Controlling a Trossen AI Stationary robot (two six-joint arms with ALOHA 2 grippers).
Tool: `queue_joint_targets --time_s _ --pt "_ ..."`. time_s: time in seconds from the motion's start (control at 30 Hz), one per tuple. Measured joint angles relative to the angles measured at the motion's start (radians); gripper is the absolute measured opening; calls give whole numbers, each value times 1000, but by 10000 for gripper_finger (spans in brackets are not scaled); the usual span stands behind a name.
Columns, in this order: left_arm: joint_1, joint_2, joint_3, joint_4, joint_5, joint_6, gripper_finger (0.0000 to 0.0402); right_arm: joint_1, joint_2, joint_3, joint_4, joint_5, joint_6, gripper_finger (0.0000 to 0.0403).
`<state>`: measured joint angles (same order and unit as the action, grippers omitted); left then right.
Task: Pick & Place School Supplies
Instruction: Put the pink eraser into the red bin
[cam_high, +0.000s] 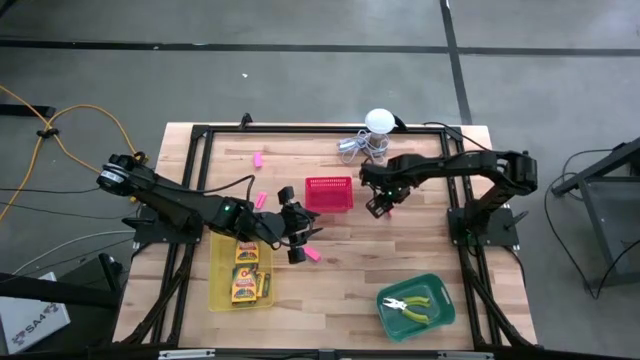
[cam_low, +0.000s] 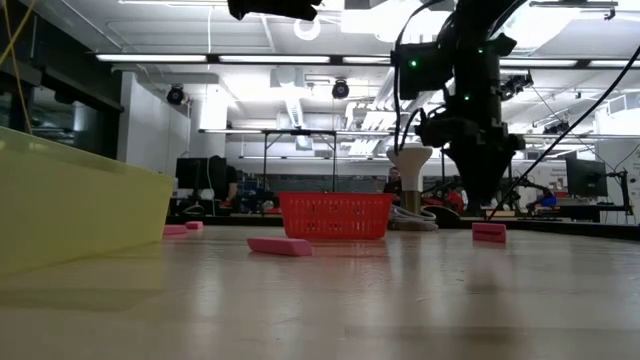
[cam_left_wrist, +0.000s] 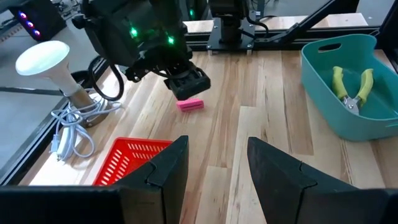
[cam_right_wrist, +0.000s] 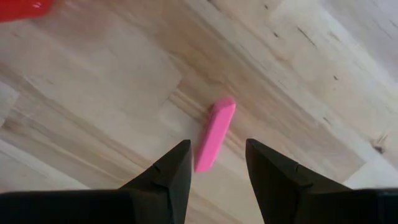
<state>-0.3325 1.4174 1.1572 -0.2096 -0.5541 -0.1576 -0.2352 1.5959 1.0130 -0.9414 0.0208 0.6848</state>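
My right gripper (cam_high: 381, 204) (cam_right_wrist: 216, 148) is open and points down just above a pink eraser (cam_right_wrist: 214, 134) (cam_low: 488, 232) that lies flat on the table right of the red basket (cam_high: 328, 194). Its fingers are still above the eraser without touching. My left gripper (cam_high: 296, 238) (cam_left_wrist: 214, 146) is open and hovers at mid-table beside another pink eraser (cam_high: 311, 254) (cam_low: 280, 245). Crayon boxes (cam_high: 246, 272) lie in the yellow tray (cam_high: 217, 285). Pliers (cam_high: 412, 307) (cam_left_wrist: 350, 87) lie in the green tray (cam_high: 443, 300).
Two more pink erasers (cam_high: 258, 158) (cam_high: 262, 200) lie left of the red basket. A white lamp with coiled wire (cam_high: 375, 130) stands at the far edge behind the right gripper. Bare wood lies between the basket and the green tray.
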Motion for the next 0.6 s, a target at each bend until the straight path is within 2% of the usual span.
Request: queue_joint_targets --time_s 0.4,0.6 --pt "0 0 0 0 3 0 159 45 -1 -12 19 40 18 142" --pt "-7 0 0 0 9 1 159 37 -1 -67 23 3 19 142"
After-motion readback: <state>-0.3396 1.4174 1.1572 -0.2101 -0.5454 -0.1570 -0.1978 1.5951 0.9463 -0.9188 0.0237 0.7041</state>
